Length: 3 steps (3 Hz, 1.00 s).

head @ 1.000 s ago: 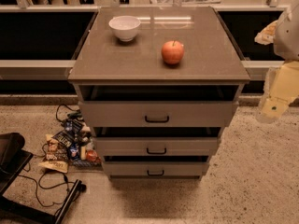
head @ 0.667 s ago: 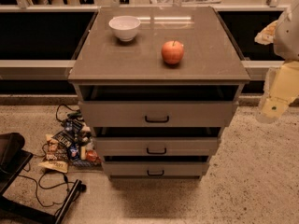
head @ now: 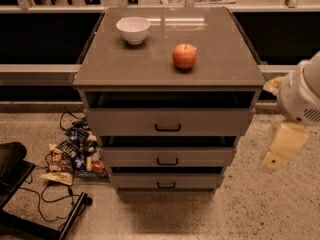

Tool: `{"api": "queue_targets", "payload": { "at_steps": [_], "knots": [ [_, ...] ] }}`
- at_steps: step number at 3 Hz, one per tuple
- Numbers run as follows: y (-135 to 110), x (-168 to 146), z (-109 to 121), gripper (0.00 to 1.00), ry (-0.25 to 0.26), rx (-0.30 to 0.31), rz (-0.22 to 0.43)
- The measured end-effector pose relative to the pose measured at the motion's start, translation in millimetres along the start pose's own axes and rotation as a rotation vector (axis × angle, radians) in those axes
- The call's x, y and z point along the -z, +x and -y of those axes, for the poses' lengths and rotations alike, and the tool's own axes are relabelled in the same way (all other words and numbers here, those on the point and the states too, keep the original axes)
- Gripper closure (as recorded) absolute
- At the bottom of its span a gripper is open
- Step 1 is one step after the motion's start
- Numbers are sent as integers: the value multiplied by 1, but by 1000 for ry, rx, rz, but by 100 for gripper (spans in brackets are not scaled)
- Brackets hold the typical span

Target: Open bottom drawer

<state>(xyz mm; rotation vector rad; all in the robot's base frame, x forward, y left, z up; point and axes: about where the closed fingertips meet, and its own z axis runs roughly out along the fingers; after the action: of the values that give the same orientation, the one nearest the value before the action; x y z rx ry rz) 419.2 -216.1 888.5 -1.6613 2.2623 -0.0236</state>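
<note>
Grey-taupe drawer fronts fill the middle of my view, three of them stacked in one cabinet (head: 85,104). The bottom drawer (head: 145,181) is the lowest and slimmest one, just above the speckled floor (head: 260,209), with a small black bar handle (head: 166,185) in the centre of its front. A dark gap shows above its front, and the same above the middle drawer (head: 135,157) and the top drawer (head: 120,122).

On the tabletop (head: 125,64) I see a white bowl (head: 133,29) near the far left corner and a red apple (head: 184,55) standing right of centre, well apart from the bowl.

The gripper (head: 280,146) hangs at the right edge of my view, beside the cabinet at about the height of the middle drawer, and it touches nothing. It is fully open.

On the floor left of the cabinet lie some snack packets (head: 72,156) and a black cable (head: 55,199).
</note>
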Motion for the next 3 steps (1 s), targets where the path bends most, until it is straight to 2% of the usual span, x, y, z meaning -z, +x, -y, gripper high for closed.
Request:
{"api": "queue_targets", "payload": {
  "at_steps": [1,3],
  "knots": [
    [23,-58,-25,0,-17,-20,13],
    [62,-179,-68,0,-85,-59,27]
  ]
}}
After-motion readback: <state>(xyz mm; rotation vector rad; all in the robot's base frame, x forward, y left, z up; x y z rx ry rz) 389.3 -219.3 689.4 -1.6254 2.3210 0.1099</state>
